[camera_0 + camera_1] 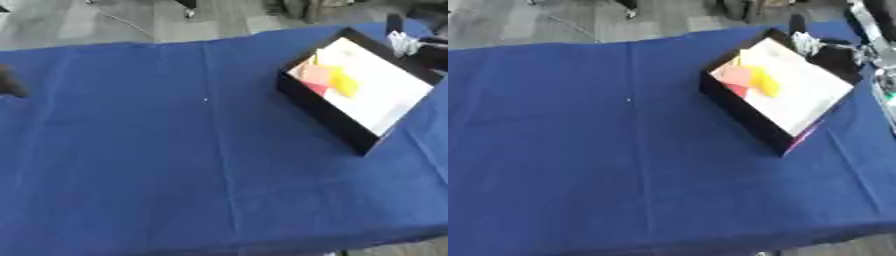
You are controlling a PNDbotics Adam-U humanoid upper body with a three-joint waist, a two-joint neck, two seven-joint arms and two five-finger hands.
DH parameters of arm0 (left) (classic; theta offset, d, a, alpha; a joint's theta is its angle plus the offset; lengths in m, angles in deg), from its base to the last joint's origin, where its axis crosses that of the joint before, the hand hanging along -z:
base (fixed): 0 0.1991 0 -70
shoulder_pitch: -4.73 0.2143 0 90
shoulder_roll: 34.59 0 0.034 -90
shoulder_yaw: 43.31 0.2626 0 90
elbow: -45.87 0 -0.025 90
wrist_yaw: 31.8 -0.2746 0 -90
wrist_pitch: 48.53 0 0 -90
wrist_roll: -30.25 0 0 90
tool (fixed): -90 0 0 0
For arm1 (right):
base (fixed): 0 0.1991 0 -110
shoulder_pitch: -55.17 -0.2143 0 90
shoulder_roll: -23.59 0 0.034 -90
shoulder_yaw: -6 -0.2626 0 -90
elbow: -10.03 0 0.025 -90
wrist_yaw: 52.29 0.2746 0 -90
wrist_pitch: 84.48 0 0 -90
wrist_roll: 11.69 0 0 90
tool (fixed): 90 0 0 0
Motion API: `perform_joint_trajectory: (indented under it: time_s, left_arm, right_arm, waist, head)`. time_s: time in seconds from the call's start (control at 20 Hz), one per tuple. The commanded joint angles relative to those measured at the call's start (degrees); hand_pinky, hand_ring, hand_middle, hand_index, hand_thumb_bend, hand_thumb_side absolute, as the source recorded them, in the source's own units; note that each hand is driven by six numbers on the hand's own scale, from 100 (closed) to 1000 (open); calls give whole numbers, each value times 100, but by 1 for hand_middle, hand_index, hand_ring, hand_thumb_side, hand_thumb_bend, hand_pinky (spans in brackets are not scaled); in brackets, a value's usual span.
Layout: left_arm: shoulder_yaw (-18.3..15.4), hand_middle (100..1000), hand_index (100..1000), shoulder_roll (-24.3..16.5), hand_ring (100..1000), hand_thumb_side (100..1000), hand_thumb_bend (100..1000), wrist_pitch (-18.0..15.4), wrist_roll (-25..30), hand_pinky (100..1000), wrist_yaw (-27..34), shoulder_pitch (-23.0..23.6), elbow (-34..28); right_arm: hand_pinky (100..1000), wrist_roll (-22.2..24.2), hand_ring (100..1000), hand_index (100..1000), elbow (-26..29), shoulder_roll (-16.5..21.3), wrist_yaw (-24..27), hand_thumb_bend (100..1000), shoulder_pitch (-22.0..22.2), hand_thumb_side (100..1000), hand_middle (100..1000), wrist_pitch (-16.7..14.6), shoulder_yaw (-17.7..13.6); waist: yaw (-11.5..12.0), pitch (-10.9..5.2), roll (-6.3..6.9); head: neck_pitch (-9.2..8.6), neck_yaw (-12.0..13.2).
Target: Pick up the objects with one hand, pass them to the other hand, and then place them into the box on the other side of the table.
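One table [131,165], draped in blue cloth, fills most of both views; its wide middle and left carry nothing that can be made out apart from a tiny pale speck [206,100] near centre.

One box [354,87], black-walled with a white floor, sits at about two o'clock on the table, turned askew so that its long axis runs from roughly eleven o'clock to five o'clock.

Several objects lie together inside the box at its ten o'clock end: a yellow piece [765,82], a pink piece [735,76] touching it, and a sliver of red [738,90] below; shapes beyond that cannot be told.

Right hand: black and silver arm parts [868,27] show just past the box's far corner, at one o'clock, but the hand itself cannot be told apart, nor whether its fingers are spread or curled.

Left hand: only a dark blur [9,82] at the nine o'clock edge; state cannot be told.

Judgement: the right arm is much the nearer to the box, and no loose object shows for the next pick.
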Motion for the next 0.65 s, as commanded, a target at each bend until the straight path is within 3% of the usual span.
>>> perform_joint_trajectory:
  time_s: [0.05, 0.3, 0.55, 0.65]
  left_arm:
    - [-181, 516, 667, 24, 530, 711, 100, -56, -244, 780, -259, -56, -45]
    - [-199, 518, 668, 198, 532, 716, 100, -125, -490, 781, -356, 9, 2]
    - [-104, 517, 667, 306, 532, 725, 100, -154, -487, 782, -406, 69, 86]
    - [-94, 518, 668, 305, 532, 715, 100, -158, -476, 782, -439, 65, 104]
  right_arm:
    - [887, -334, 935, 1000, 241, -723, 125, 100, 76, 248, 749, -219, 124]
    - [877, -442, 927, 1000, 246, -1576, -56, 100, 387, 385, 714, -324, 350]
    - [877, -293, 931, 1000, 246, -1948, -174, 100, 754, 533, 687, -244, 514]
    - [877, -196, 931, 1000, 246, -2044, -223, 100, 838, 530, 685, -187, 562]
  waist:
    - [-48, -106, -3]
    - [-192, -123, -16]
    - [-297, -132, -25]
    - [-321, -121, -12]
  head:
    - [-15, 470]
    - [-15, 1020]
    - [-15, 1172]
    - [-15, 1192]
